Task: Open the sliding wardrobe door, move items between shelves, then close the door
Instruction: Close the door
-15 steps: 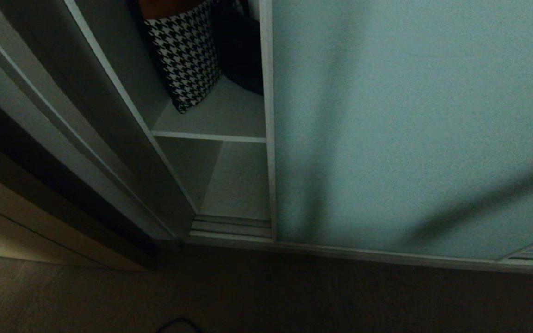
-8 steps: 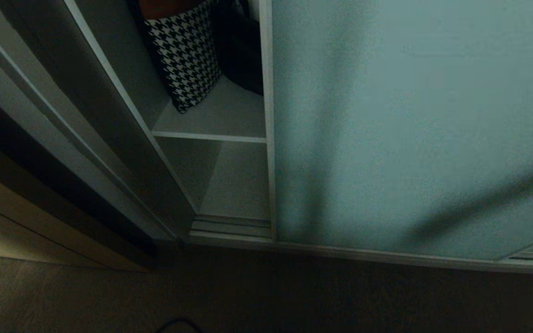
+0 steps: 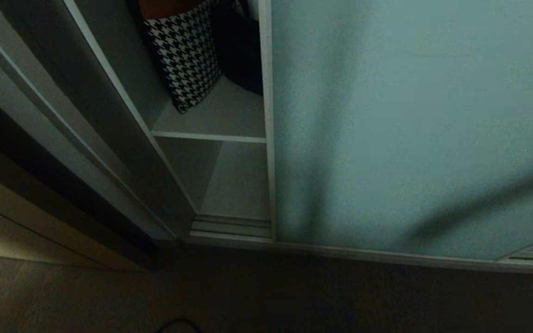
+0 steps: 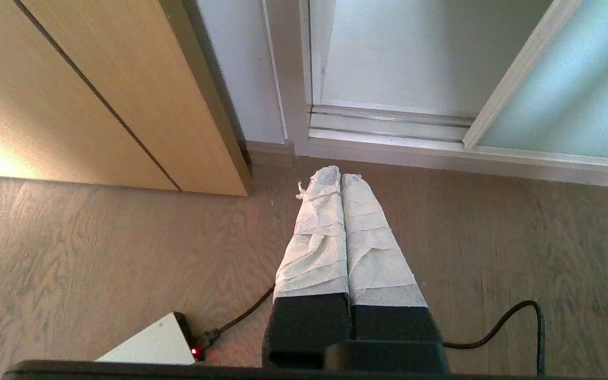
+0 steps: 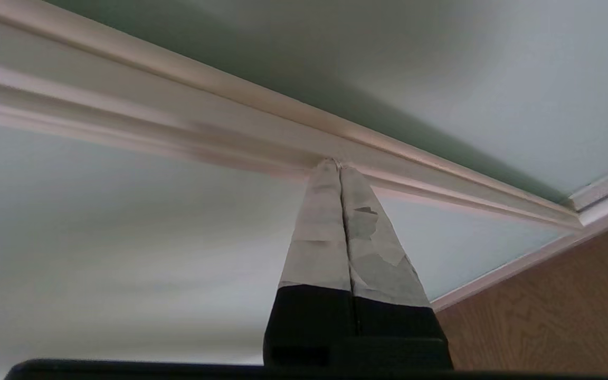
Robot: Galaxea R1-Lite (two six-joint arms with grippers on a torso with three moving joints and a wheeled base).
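Right claw (image 5: 340, 164) pinched together, tips against silver frame of sliding wardrobe door (image 3: 410, 129), likely to push it. Door part open. Black bag (image 3: 241, 51) sits on upper shelf (image 3: 215, 121). Left claw (image 4: 340, 177) together, parked over floor.

Each gripper (image 4: 340, 177) (image 5: 334, 162) has black-based fingers wrapped in pale, seemingly paper-like tape

The sliding wardrobe door (image 3: 410, 129) hides most of both shelves (image 3: 211, 136); the black bag (image 3: 241, 51) is half-hidden.
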